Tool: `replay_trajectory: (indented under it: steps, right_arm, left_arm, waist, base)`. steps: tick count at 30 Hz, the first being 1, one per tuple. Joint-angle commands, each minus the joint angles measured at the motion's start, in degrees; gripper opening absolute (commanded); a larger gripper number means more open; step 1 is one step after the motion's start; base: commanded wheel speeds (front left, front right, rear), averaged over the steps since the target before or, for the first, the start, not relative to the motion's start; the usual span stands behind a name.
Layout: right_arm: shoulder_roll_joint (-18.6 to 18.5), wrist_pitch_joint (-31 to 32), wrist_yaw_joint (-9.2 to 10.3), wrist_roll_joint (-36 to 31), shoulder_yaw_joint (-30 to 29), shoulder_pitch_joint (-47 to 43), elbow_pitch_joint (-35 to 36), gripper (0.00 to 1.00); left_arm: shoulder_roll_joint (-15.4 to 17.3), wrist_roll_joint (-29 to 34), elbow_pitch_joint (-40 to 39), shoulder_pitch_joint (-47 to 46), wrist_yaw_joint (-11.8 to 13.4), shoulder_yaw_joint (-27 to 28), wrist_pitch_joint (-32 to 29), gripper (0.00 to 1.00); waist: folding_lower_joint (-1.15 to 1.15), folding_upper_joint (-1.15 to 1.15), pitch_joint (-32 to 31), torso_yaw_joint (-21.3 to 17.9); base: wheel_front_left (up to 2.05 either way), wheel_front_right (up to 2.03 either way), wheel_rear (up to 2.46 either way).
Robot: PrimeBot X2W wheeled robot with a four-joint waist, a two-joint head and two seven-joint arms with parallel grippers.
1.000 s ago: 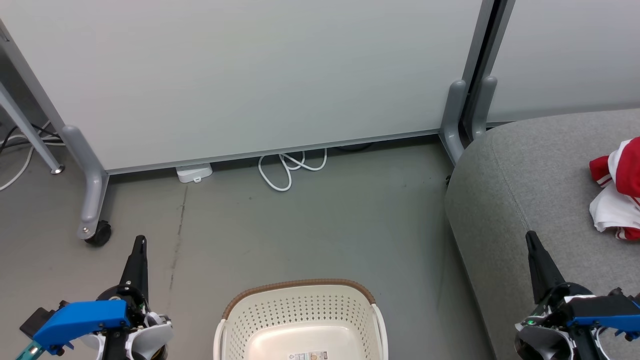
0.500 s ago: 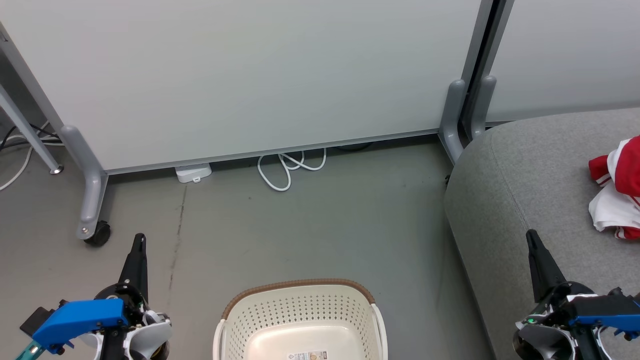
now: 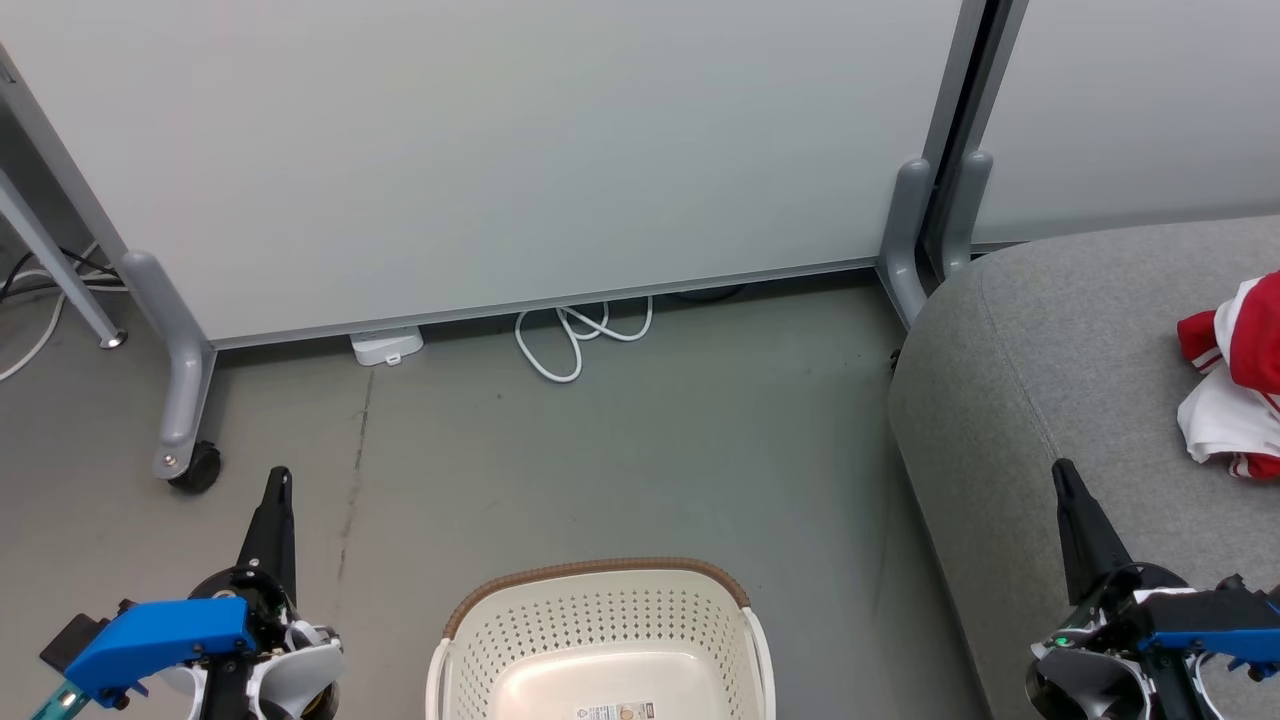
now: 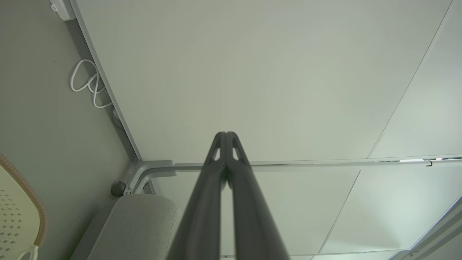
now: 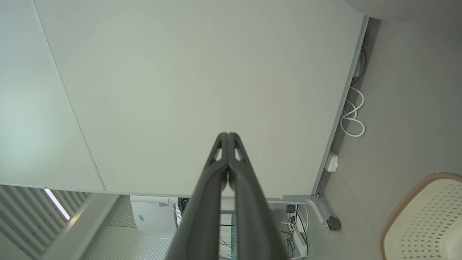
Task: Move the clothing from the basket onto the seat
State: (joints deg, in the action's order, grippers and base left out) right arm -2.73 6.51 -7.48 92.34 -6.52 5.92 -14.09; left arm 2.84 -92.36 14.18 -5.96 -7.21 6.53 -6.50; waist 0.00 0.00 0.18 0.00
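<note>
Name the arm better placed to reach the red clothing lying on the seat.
Right, likely. The right gripper hangs shut over the seat, near the clothing; the left gripper is left of the basket, over the floor.

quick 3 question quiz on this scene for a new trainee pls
1. True or false: the red-and-white clothing lies inside the laundry basket.
2. The jaws of the left gripper and the right gripper are: A) wide open B) shut with nothing between them C) shut on cloth.
3. Fill in: in the head view, the basket stands on the floor to the ____ of the grey seat.
Key: 1 false, it lies on the seat. 2 B. 3 left.
</note>
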Motion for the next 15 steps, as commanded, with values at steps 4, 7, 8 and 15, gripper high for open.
replay_trajectory:
  steps: [4, 7, 8, 15]
  right_arm:
    - [-0.3, 0.3, -0.02, 0.1, -0.1, 0.6, 0.2, 0.0]
    - [-0.3, 0.3, -0.02, 0.1, -0.1, 0.6, 0.2, 0.0]
    - [-0.3, 0.3, -0.02, 0.1, -0.1, 0.6, 0.2, 0.0]
    - [-0.3, 0.3, -0.02, 0.1, -0.1, 0.6, 0.2, 0.0]
  left_arm:
    - [0.1, -0.1, -0.2, -0.6, -0.5, 0.1, -0.3, 0.0]
    - [0.1, -0.1, -0.2, -0.6, -0.5, 0.1, -0.3, 0.0]
    - [0.1, -0.1, -0.2, -0.6, -0.5, 0.1, -0.3, 0.0]
    - [0.1, -0.1, -0.2, -0.6, -0.5, 0.1, -0.3, 0.0]
  waist:
    - [0.0, 0.0, 0.0, 0.0]
    - [0.0, 0.0, 0.0, 0.0]
    - [0.0, 0.0, 0.0, 0.0]
    - [0.0, 0.0, 0.0, 0.0]
  base:
    - [0.0, 0.0, 0.0]
    - [0.0, 0.0, 0.0]
    - [0.0, 0.0, 0.0]
    - [0.0, 0.0, 0.0]
